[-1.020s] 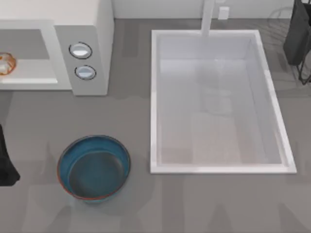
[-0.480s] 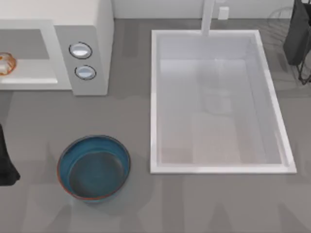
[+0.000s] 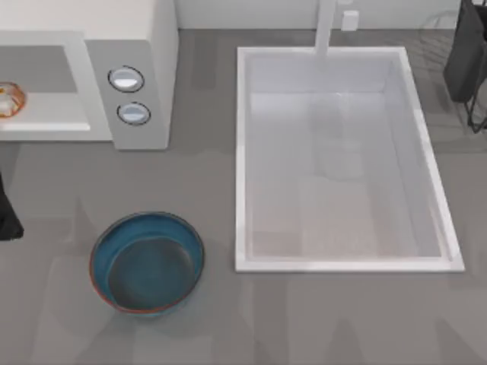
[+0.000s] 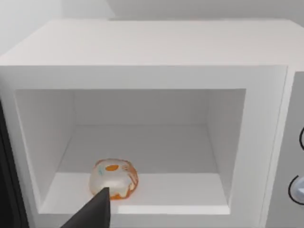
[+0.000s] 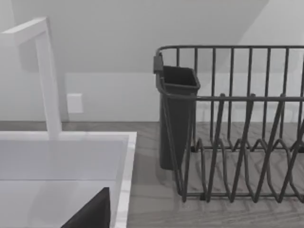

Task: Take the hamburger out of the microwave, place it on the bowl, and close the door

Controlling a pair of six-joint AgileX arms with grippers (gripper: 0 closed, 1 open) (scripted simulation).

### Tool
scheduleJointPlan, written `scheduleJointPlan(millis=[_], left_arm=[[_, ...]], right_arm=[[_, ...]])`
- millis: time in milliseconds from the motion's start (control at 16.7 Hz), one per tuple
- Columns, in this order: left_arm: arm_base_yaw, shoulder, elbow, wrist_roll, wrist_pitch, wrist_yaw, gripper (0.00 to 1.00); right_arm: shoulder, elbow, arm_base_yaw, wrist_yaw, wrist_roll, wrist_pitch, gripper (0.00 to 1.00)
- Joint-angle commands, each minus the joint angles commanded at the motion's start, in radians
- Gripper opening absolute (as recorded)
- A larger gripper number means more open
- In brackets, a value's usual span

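hamburger (image 4: 114, 178): sits on the floor of the microwave cavity, near the front lip and toward the cavity's left wall in the left wrist view; in the top view it shows at the far left edge (image 3: 9, 99), inside the opening.
microwave (image 3: 144, 46): stands at the back left of the desk, cavity open toward the front; the door cannot be made out clearly, so its angle is left unsaid.
bowl (image 3: 148, 262): rests on the desk in front of the microwave, below the dial panel, well apart from the hamburger and with nothing in it.
left pincer (image 4: 95, 211): one dark finger shows, just in front of the hamburger and outside the cavity lip; whether it is spread or pressed together I cannot tell.
step in hand: judged as the reach toward the hamburger, the first part of the task; nothing is grasped.
next move: likely calls for going in over the lip, straddling the hamburger, then pinching gently.
right pincer (image 5: 92, 211): parked at the back right by the sink (image 3: 342, 262) and the dish rack (image 5: 237, 142); state cannot be told.
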Motion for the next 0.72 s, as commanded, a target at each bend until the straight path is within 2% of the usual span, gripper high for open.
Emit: scheduleJointPlan(millis=[720], left_arm=[[0.100,1.191,0.493,0.044,0.526,0.115,1.00]], right_arm=[[0.000,0.000,0.000,0.000,0.000,0.000,1.00]])
